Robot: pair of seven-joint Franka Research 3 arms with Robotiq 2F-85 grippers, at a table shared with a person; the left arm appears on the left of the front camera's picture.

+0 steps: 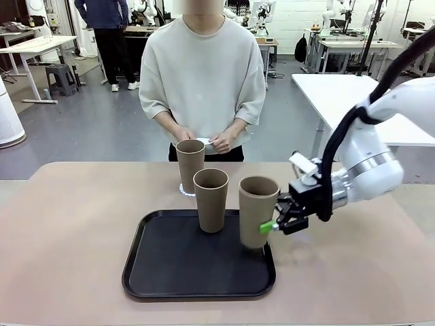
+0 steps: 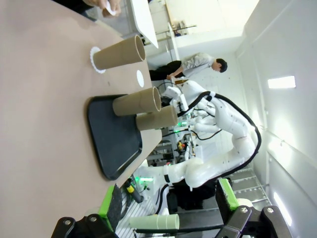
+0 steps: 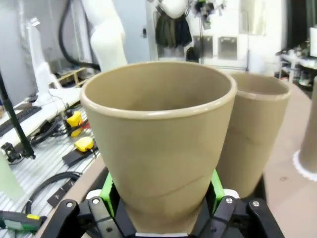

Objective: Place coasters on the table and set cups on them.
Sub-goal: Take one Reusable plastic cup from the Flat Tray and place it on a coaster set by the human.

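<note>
Spread and empty: left gripper [image 2: 168, 198]. Past tray's [image 1: 156, 272] far edge, first cup [image 1: 189, 163] on a coaster [image 1: 183, 191] on the table [image 1: 68, 231]; second cup [image 1: 211, 200] mid-tray; third cup [image 1: 257, 210] at tray's right edge, pinched low by right gripper [image 1: 277, 221]. Probably light, thin-walled: grip mid-wall, gently.

The right arm [image 1: 367, 156] bends in from the table's right edge — its right gripper [image 1: 266, 226] squeezes a cup [image 1: 257, 207]. The left gripper [image 2: 168, 203] gapes wide.
</note>
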